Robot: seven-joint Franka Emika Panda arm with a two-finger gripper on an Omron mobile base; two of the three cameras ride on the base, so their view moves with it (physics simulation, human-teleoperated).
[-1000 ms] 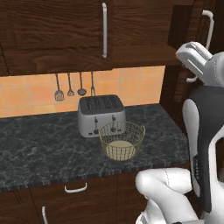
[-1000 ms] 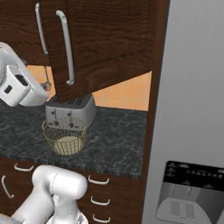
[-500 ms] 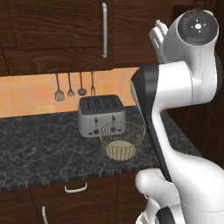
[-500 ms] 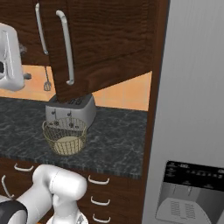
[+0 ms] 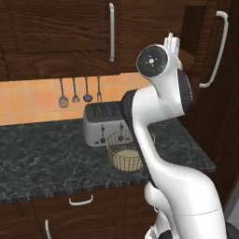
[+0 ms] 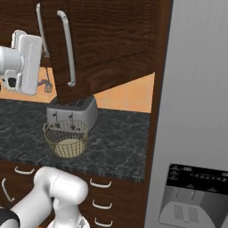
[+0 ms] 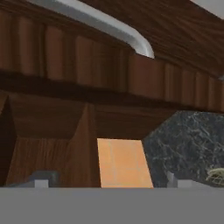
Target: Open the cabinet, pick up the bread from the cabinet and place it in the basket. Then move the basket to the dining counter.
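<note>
Bread isn't visible yet; expect a light, soft roll, so pinch its middle gently. Your claw [image 7: 107, 181] is spread wide near the cabinet [image 5: 205, 93].

A home kitchen: dark wood wall cabinet [image 5: 60, 37] with silver bar handles, a black speckled granite countertop [image 5: 46, 158] carrying a silver toaster [image 5: 102, 123], cooking utensils [image 5: 74, 91] hanging on orange tiles, and a grey refrigerator [image 6: 196, 111].
</note>
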